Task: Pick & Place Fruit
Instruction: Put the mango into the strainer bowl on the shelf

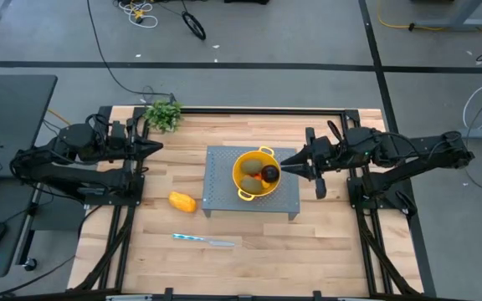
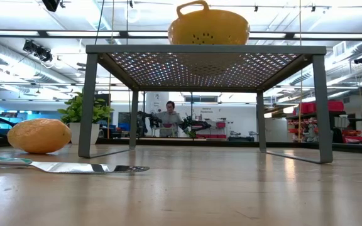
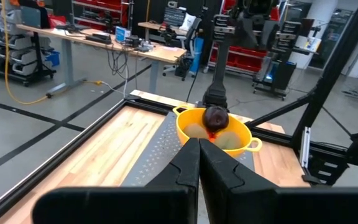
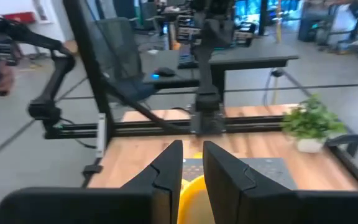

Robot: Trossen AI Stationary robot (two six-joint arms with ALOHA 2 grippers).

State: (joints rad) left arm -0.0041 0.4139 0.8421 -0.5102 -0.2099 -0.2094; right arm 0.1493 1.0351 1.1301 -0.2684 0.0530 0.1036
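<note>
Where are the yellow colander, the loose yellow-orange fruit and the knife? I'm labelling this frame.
yellow colander (image 1: 243, 166): high view, on its bare left rim.
yellow-orange fruit (image 1: 182, 201): high view, middle of its skin.
knife (image 1: 217, 242): high view, on the silvery blade.

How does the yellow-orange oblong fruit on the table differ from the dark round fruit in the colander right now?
The yellow-orange oblong fruit lies bare on the wooden tabletop, left of the grey perforated metal stand; the small blackish round fruit sits inside the yellow colander on top of that stand. The oblong fruit is larger and elongated, the dark one smaller and round. The oblong one lies alone; the dark one rests against two brownish-green oval fruits. Neither is in a gripper.
</note>
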